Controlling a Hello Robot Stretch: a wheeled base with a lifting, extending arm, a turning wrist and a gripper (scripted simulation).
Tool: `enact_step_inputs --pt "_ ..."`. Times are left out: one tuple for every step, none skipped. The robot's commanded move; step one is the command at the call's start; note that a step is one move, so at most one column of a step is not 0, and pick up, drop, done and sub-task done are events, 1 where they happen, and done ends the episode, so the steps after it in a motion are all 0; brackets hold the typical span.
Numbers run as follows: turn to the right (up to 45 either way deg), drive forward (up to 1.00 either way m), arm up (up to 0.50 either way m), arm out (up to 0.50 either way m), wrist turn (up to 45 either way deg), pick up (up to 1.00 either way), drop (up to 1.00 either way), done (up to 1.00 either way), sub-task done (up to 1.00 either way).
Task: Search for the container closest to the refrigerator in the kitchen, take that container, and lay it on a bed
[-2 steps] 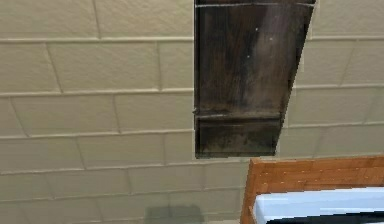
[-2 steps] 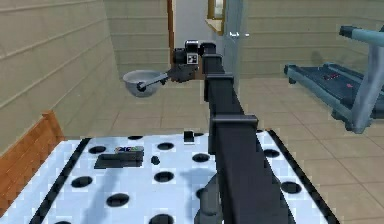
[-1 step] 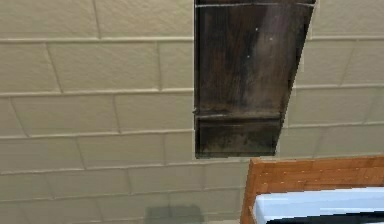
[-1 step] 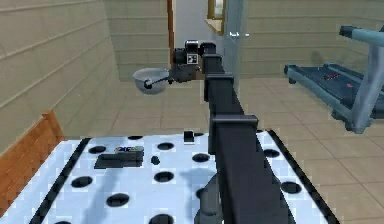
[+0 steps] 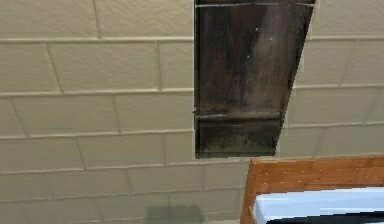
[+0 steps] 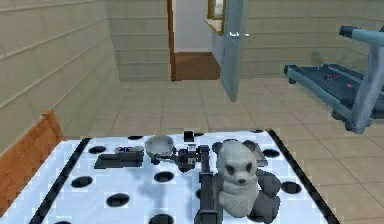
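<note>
Arm side view: grey bowl-like container [image 6: 158, 146] rests on the dotted bed [image 6: 110, 172], toward its far edge; gripper [image 6: 180, 154] at the container's right in the picture (can't tell jaw state, or whether it holds anything); teddy bear [image 6: 238, 178] sits beside the arm [image 6: 204, 170]; forward view: wooden headboard [image 5: 300, 170] against block wall [image 5: 90, 100].

Flat, even light falls on the beige block wall [image 5: 90, 110] ahead of me, with one soft grey shadow low down; the dark wooden panel [image 5: 250, 75] looks dim, its edges leaning. Beside me the white black-spotted bed cover [image 6: 140, 185] is brightest.
</note>
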Motion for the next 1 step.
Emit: enact_step_inputs --pt "0.0 0.00 -0.32 0.00 0.0 0.00 0.00 0.00 0.00"
